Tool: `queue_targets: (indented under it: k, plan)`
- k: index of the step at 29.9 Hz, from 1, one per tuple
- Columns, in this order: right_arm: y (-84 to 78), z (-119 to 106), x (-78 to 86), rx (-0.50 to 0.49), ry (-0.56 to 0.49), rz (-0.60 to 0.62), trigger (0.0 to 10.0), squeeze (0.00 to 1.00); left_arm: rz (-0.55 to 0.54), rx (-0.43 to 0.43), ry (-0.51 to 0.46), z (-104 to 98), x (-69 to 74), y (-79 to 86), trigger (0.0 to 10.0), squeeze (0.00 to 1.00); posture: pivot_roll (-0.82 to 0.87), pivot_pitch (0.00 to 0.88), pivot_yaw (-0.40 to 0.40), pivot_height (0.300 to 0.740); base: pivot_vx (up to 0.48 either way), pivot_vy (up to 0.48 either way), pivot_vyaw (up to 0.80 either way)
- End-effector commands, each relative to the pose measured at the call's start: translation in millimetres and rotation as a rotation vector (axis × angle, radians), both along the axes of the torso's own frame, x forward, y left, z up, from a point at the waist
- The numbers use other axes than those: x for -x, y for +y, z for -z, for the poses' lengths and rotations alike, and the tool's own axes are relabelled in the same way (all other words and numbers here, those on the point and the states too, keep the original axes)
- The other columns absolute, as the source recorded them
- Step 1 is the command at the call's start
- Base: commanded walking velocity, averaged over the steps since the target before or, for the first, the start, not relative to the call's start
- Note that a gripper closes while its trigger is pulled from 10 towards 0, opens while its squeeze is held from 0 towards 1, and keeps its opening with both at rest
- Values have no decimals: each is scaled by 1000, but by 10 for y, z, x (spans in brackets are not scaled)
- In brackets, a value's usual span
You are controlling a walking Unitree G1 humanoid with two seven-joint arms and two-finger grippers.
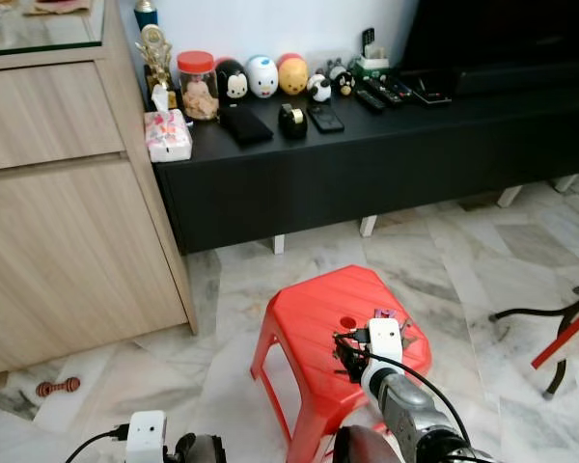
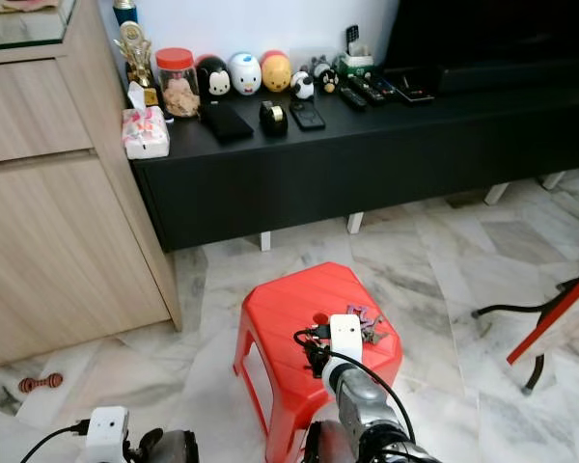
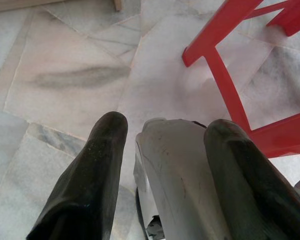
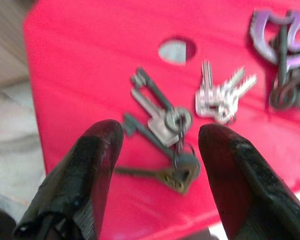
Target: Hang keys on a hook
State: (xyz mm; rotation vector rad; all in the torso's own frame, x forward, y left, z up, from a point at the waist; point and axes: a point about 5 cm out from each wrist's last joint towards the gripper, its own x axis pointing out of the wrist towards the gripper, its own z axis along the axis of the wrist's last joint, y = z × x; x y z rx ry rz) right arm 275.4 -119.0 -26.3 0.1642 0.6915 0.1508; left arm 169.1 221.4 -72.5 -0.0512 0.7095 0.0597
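Right gripper (image 4: 157, 150) hovers just above the red stool (image 1: 309, 318), fingers spread wide, holding nothing. Keys (image 4: 162, 127) lie flat on the stool top right between the two fingertips, not gripped; they're on a ring, several dark and silver ones fanned out. A second silver key bunch (image 4: 222, 97) lies beside them at about 2 o'clock, and a purple keychain piece (image 4: 280, 40) farther out the same way. The stool's round hole (image 4: 176, 51) sits at 12 o'clock from the keys. In the head views the right arm reaches over the stool's near edge.

Left gripper (image 3: 162, 145) hangs low over the marble floor (image 3: 75, 75), fingers apart, empty; the stool's legs are at its 2 o'clock.

Black TV bench (image 1: 367, 164) at 12 o'clock of the stool carries toys, a jar, remotes. Wooden cabinet (image 1: 68, 193) at 10 o'clock.
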Motion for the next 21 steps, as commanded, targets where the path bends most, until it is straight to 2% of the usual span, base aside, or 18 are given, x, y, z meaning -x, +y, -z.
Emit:
queue_targets:
  k: [1, 4, 20, 21]
  plan:
    - [2, -6, -15, 1, 15, -1, 10000, 0, 12, 45, 201, 254, 508, -118, 10000, 0, 103, 139, -116, 615, 0, 0, 0]
    - [33, -12, -20, 18, 16, -37, 10000, 0, 10, 45, 192, 255, 554, -109, 10000, 0, 106, 164, -124, 615, 0, 0, 0]
    - [-12, -29, -40, 26, -4, -23, 10000, 0, 20, 48, 181, 268, 683, -142, 10000, 0, 111, 204, -133, 615, 0, 0, 0]
    - [-9, -29, -39, 24, -5, -25, 5882, 0, 20, 48, 181, 268, 686, -143, 10000, 0, 112, 205, -133, 615, 0, 0, 0]
